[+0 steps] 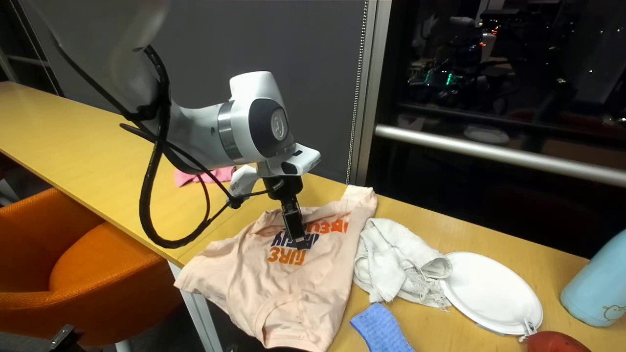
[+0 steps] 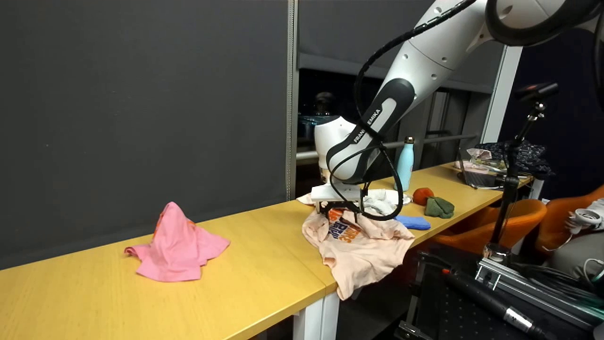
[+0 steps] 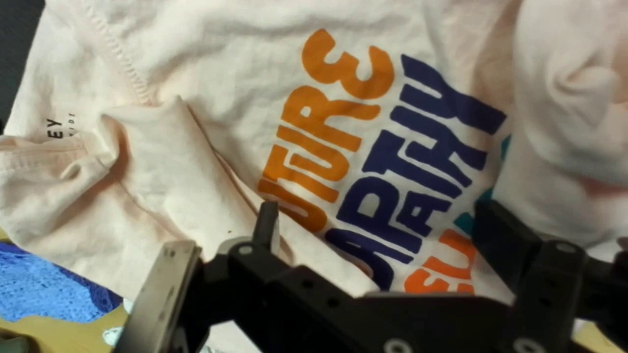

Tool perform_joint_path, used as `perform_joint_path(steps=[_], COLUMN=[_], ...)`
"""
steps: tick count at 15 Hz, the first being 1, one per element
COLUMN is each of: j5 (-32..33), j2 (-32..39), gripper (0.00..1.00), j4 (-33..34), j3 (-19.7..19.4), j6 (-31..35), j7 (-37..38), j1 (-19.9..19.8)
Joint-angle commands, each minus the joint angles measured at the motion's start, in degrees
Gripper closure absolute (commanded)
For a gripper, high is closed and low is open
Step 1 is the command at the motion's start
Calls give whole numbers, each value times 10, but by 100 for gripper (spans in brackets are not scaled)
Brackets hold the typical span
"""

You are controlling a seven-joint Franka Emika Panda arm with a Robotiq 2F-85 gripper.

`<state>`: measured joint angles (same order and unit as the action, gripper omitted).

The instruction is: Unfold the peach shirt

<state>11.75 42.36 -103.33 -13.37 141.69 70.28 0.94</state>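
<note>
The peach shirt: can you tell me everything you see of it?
The peach shirt is pale, soft-looking fabric, perhaps cotton, with a stitched seam and orange, navy and a little teal lettering. It lies wrinkled on the table, folds hiding part of the lettering, and some of it hangs over the edge. A white cloth lies beside it, apparently touching. The robot's gripper, open, is over the lettering; I can't tell whether it touches the fabric.

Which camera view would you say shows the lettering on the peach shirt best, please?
The wrist view: the lettering on the peach shirt appears largest there, though folds hide some of it. Both exterior views show it much smaller, and in an exterior view the fingers cover part of it.
</note>
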Motion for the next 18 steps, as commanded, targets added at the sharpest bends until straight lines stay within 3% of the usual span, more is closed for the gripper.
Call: perform_joint_path(steps=[1, 18], j5=[-17, -6], j2=[23, 128], gripper=[0, 0], j4=[43, 241], j3=[-8, -16], j6=[-16, -72], j7=[-8, -4], j1=[9, 40])
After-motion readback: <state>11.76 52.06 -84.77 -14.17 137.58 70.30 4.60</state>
